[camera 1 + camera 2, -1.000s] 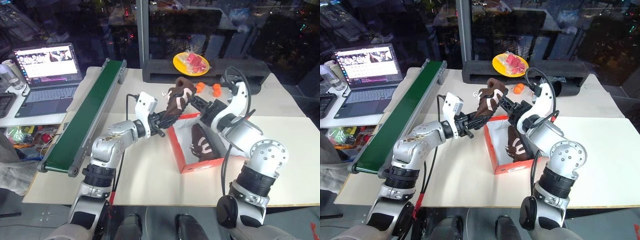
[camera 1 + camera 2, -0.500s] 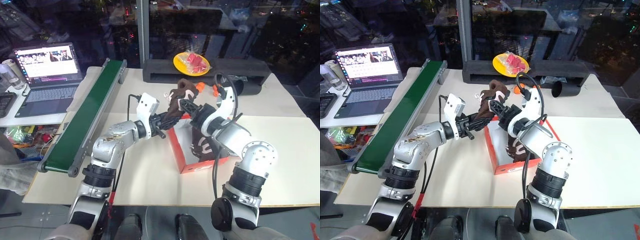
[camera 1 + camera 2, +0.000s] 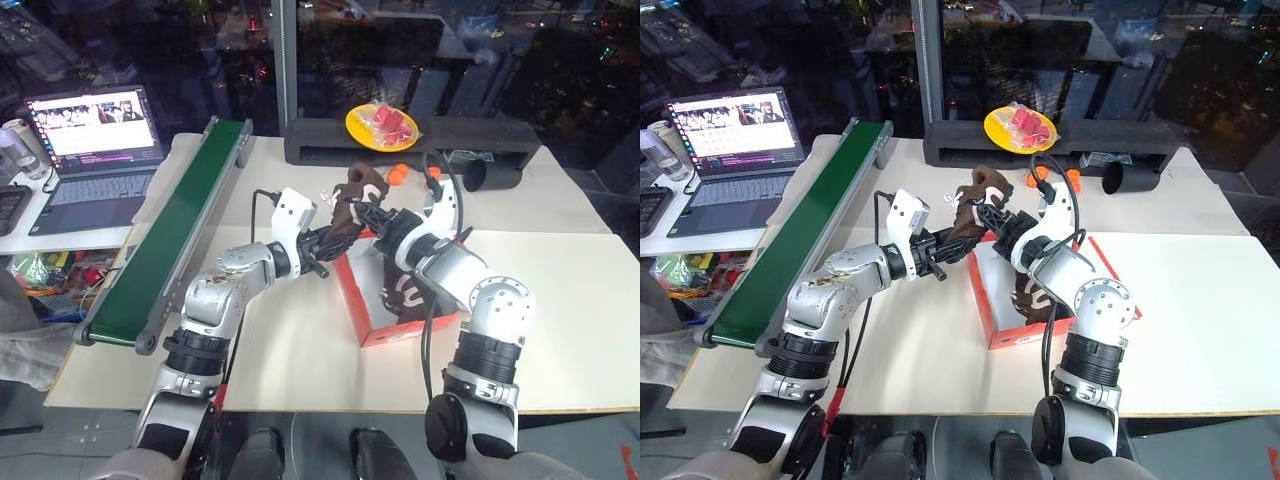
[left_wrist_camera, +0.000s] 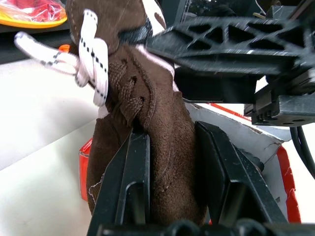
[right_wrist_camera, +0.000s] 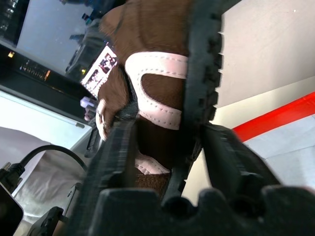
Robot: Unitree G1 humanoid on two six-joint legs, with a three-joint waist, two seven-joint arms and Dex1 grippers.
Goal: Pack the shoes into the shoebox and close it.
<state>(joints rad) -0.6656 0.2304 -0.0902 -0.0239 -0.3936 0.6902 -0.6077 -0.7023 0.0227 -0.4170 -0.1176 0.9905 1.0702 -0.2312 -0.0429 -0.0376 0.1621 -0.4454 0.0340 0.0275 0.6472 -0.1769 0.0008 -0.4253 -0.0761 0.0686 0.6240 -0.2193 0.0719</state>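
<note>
Brown suede, soft and laced in white, the second shoe [image 3: 352, 203] hangs above the far left corner of the red-orange cardboard shoebox [image 3: 372, 331], pinched at one end by the left gripper [image 4: 170, 162]. A second ago the right gripper [image 3: 368, 215] stood clear and wide; now it has narrowed onto the shoe's upper part. A handover seems under way. The other shoe [image 3: 405, 290] already lies inside.

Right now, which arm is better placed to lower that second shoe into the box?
Probably right: its gripper clamps the shoe above the shoebox. The left gripper grips its lower end from outside.
</note>
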